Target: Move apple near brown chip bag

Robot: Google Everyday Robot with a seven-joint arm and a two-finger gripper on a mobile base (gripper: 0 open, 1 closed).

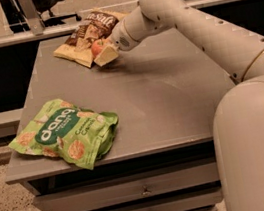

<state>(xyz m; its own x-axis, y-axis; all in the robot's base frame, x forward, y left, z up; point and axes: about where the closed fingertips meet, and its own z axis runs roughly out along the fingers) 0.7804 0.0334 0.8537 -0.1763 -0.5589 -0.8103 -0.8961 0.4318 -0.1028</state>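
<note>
Camera view: the gripper reaches over the far part of the table, opening to let go of the apple. The apple is at the near edge of the brown chip bag, touching or just beside it. Only 1 step seems left: finish opening and back straight off. The green bag lies well apart.

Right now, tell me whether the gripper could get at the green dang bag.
Probably yes. The gripper sits by the apple and brown chip bag at the far edge; nothing lies between it and the green dang bag near the front.
</note>
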